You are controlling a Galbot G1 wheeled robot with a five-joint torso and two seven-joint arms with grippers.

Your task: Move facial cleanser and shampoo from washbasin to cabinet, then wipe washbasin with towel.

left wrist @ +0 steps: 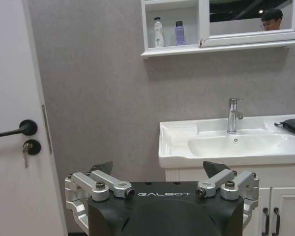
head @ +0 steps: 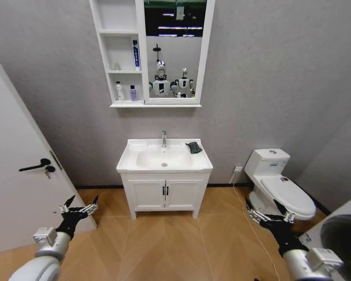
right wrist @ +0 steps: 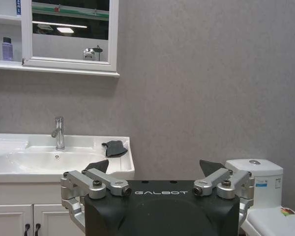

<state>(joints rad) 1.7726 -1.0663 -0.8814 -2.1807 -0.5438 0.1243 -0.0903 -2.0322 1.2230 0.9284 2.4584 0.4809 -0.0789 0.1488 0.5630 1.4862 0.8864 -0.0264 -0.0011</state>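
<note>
1. The dark grey towel lies on the washbasin's back right corner, just right of the chrome faucet, ahead of and well above both end effectors
2. The right end effector looks the nearer; the left end effector hangs by the door; both are spread wide, holding nothing
3. The towel's long axis seems to run front to back
4. Two bottles already stand in the cabinet's lowest niche

A white washbasin on a two-door vanity. A dark folded towel lies on its rim, just beside the chrome faucet, toward the toilet side.
</note>
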